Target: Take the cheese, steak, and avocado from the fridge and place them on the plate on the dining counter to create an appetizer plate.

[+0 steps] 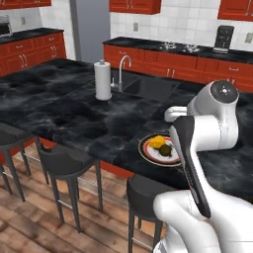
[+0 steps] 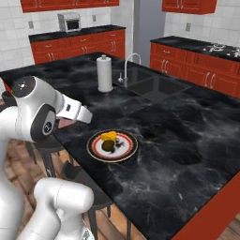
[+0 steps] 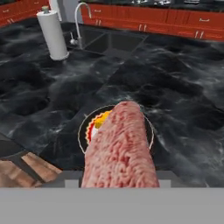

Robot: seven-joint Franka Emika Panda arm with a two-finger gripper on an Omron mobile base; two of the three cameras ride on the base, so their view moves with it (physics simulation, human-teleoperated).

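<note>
No text, label, brand, number or sign can be read anywhere in these views

Around me stand red cabinets (image 1: 168, 66) with black tops along white tiled walls (image 1: 190, 20). A sink (image 2: 152, 86) with a curved tap (image 2: 129, 63) sits in the black top, a paper roll (image 1: 103, 80) just beside it. Dark stools (image 1: 66, 158) stand on the wood floor (image 1: 34, 222). Far off I see a microwave (image 2: 69, 21) and what may be a coffee maker (image 1: 224, 38).
</note>
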